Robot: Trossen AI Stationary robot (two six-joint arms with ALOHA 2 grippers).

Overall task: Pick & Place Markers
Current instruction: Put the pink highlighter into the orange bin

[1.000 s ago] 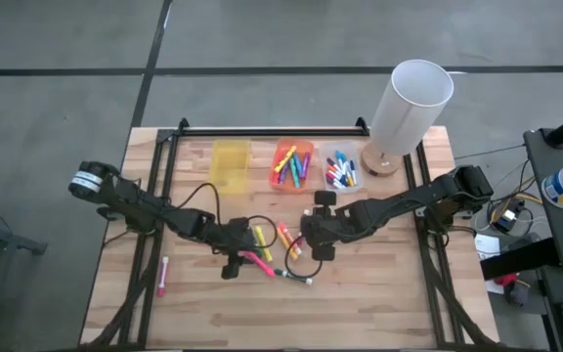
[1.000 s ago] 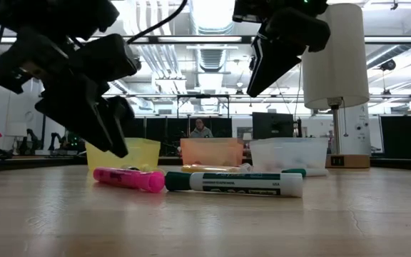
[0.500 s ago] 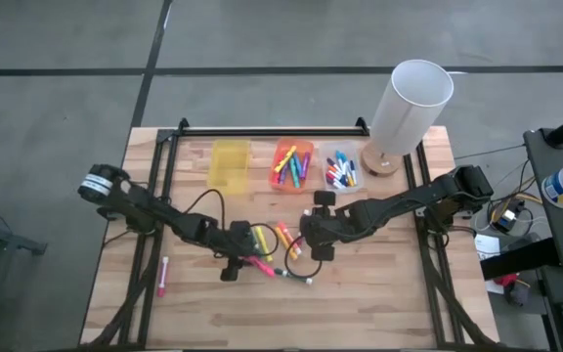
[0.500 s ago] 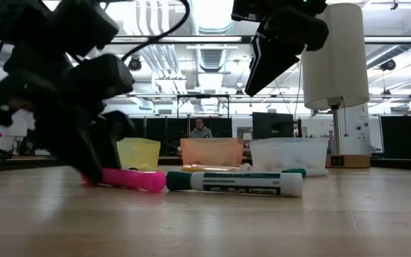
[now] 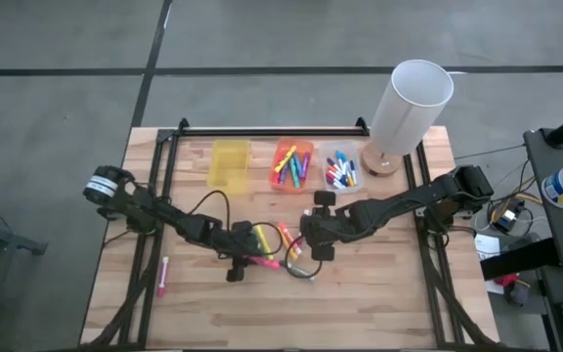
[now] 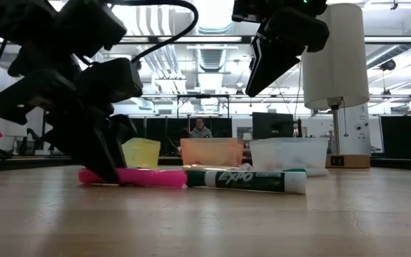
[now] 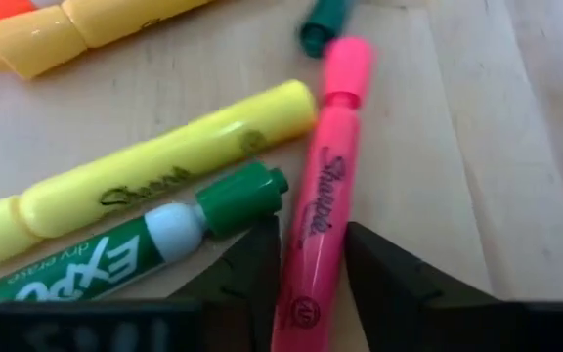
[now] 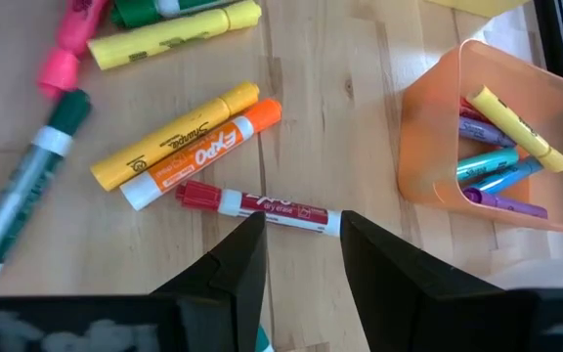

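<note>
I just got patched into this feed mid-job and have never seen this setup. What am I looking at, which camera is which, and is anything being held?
Two dark robot arms work at a wooden table. One picture looks straight down from overhead, one sits level with the tabletop, and one camera rides on each wrist.

Loose markers lie mid-table. At the back stand a yellow bin, an orange bin and a clear bin, the last two holding markers, beside a tall white cylinder.

The left claw is down at the table, its two fingers on either side of a pink marker that lies on the wood, not lifted. A green marker lies alongside.

The right claw hangs above a red marker, open, holding nothing.
</note>
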